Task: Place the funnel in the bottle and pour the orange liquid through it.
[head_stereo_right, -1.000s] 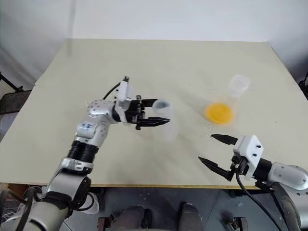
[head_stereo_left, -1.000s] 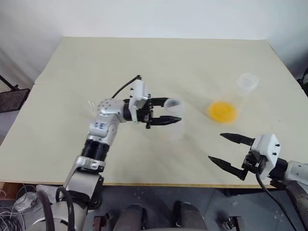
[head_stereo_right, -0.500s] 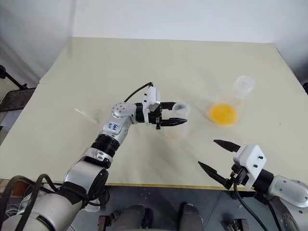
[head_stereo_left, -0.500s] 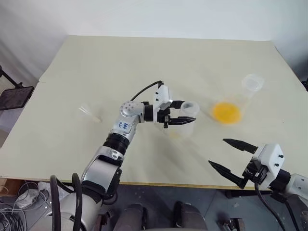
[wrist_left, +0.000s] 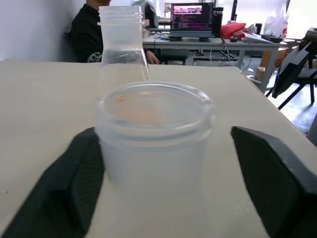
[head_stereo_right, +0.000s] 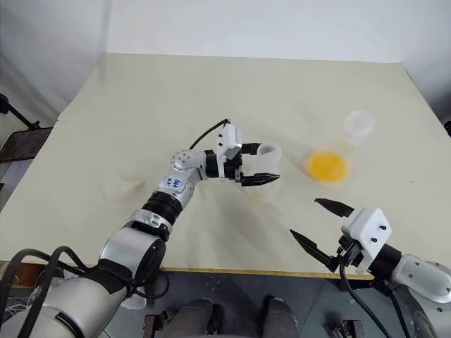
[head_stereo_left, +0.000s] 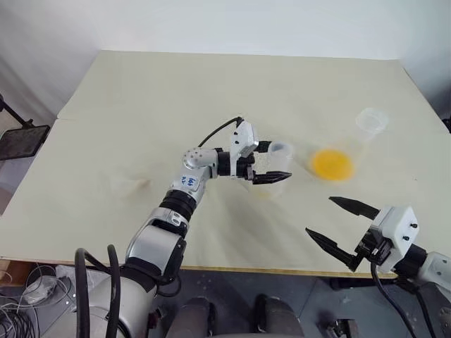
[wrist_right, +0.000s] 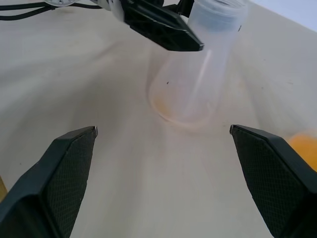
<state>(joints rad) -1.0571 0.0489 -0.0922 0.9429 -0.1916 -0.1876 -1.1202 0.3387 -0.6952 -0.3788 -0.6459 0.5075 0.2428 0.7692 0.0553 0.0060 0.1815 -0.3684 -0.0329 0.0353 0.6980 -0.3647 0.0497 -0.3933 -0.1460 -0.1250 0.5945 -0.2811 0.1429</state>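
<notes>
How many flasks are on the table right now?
2: the frosted bottle mid-table, its neck between the left claw fingers, and the clearer flask holding orange liquid to its right.

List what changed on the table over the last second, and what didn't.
The left gripper carried the bottle to the right, closer to the flask with the orange liquid, and set it on the table. Its jaws have now spread, with clear space on one side of the neck in the left wrist view, so the bottle looks released. The right gripper stayed open near the table's front edge; the orange flask kept its place.
</notes>
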